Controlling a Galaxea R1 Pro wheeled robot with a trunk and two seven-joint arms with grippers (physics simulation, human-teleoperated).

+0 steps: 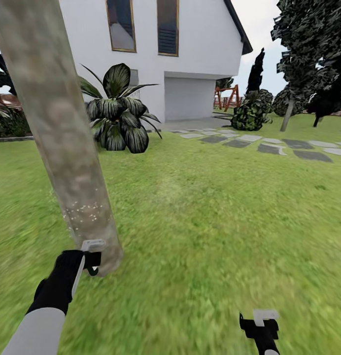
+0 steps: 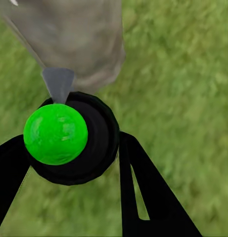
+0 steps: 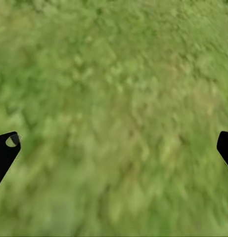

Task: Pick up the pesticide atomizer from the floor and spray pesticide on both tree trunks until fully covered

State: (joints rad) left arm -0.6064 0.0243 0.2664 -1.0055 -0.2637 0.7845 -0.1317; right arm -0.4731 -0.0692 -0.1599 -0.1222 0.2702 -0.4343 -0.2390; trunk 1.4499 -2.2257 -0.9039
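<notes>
Left tool [image 2: 69, 148] grips the atomizer [image 2: 69, 140], nozzle toward the tree trunk [image 1: 57, 123].

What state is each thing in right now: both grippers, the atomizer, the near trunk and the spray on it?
left gripper: shut on the atomizer, close to the trunk's base
pesticide atomizer: held, nozzle aimed at the trunk
tree trunk: leaning in the head view, rooted in grass
pesticide: whitish specks on a low patch of the trunk only
right gripper: open, fingers wide apart, over grass
</notes>
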